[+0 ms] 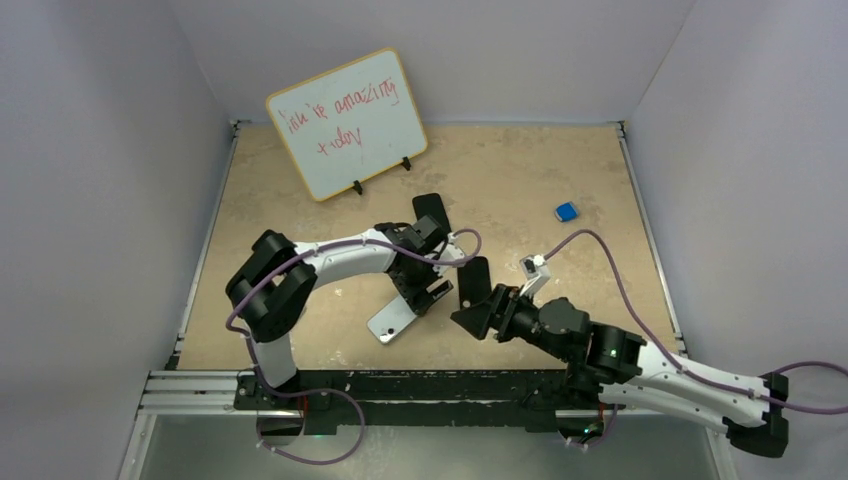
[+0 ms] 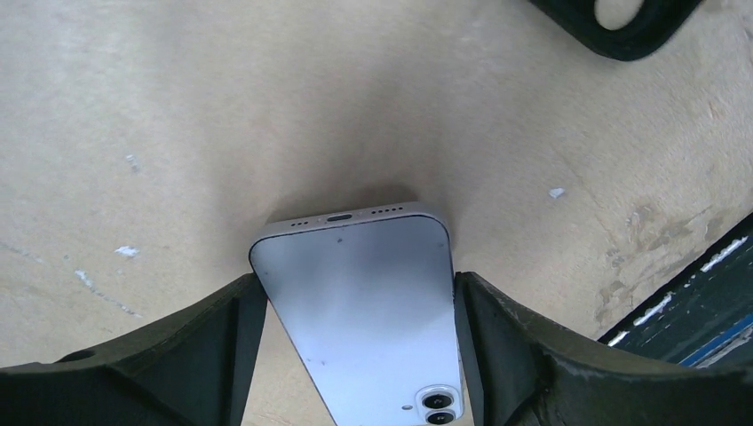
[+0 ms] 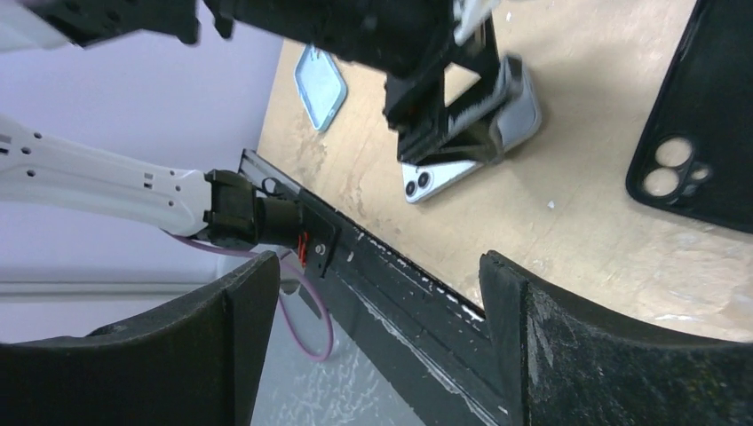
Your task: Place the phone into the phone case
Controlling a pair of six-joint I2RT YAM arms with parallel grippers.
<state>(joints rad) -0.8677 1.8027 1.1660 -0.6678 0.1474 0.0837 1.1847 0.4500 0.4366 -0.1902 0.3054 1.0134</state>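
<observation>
A pale silver-blue phone point(image 1: 393, 322) lies back up near the table's front, its camera end toward the near edge. My left gripper point(image 1: 425, 290) is shut on its two long sides. In the left wrist view both fingers press the phone point(image 2: 364, 311), and its port end is tilted up off the table. The black phone case point(image 1: 472, 283) lies just right of it, camera cutouts showing in the right wrist view point(image 3: 701, 133). Its corner shows in the left wrist view point(image 2: 622, 27). My right gripper point(image 1: 468, 318) is open and empty, next to the case, fingers point(image 3: 240, 337) over the table's near edge.
A whiteboard point(image 1: 347, 122) with red writing stands at the back left. A small blue object point(image 1: 566, 211) lies at the right. A black rail point(image 1: 400, 385) runs along the near edge, also seen in the right wrist view point(image 3: 400, 275). Purple cables trail from both arms.
</observation>
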